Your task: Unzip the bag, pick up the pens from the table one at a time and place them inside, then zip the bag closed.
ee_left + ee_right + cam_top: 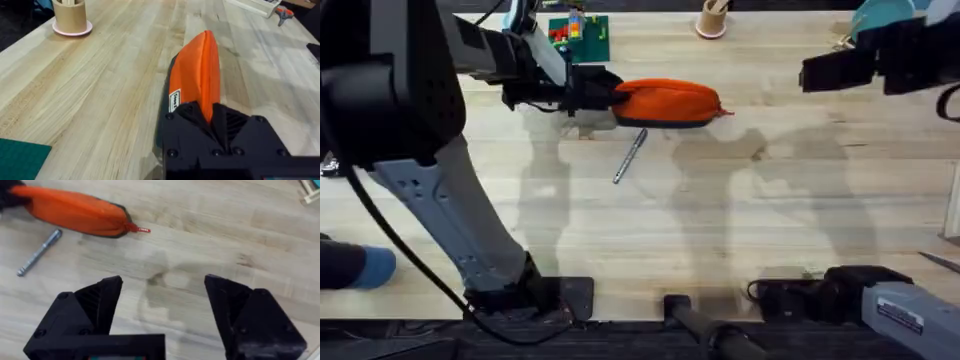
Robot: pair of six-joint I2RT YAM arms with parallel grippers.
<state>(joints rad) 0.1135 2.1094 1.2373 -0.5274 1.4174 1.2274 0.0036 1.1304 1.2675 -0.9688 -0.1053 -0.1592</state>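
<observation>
Black right gripper (162,310), nearest the right wrist camera, hangs with jaws wide apart and empty above the light-wood plank table (770,220). Left gripper (212,117) is clamped on one end of the oblong orange fabric bag (665,102), which lies toward the tabletop's far edge, long axis parallel to that edge, red zipper pull (140,229) at the free end. Soft and light, the bag probably needs that anchoring; the pull is the likely hold. Slim silver-grey metal pen (630,157) lies obliquely just beside it: rigid, smooth, best pinched mid-barrel.
</observation>
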